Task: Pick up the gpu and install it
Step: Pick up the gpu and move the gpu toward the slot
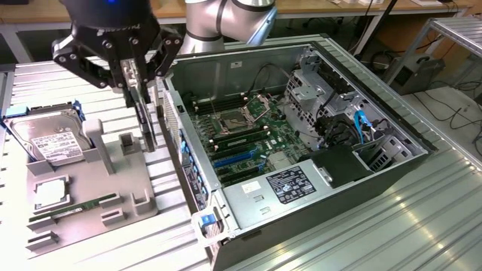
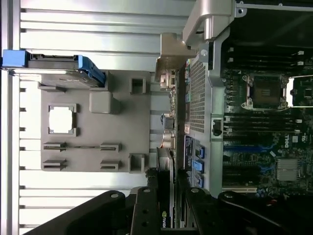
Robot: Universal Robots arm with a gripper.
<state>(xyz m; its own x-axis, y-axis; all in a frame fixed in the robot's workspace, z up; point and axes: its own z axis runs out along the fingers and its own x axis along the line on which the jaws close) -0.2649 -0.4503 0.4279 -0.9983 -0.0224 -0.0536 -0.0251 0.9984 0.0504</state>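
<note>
exterior view: the gripper point(image 1: 130, 68) hangs over the exterior view's left side, its jaws closed on the gpu point(image 1: 143, 118), which it holds on edge, long side running down. the card's lower end sits just beside a small post at the right edge of the grey tray point(image 1: 113, 186); whether it touches the tray i cannot tell. the gpu is between the tray and the open case point(image 1: 226, 73), near the case wall but outside it. on the tray lie a hard drive point(image 1: 45, 138) at the far end, a cpu point(image 1: 49, 192) and a memory stick point(image 1: 75, 206) nearer. the motherboard point(image 1: 241, 130) lies bare inside the case. tray and case both rest on a ribbed silvery metal table point(image 1: 391, 209). beyond the table stand wooden benches point(image 1: 316, 7), and cables point(image 1: 459, 107) trail on the floor at the exterior view's right.

wrist view: the black fingers point(image 2: 146, 205) clamp the gpu point(image 2: 171, 98) from both sides, the card seen edge-on between the tray point(image 2: 93, 93) and the case point(image 2: 198, 98).
</note>
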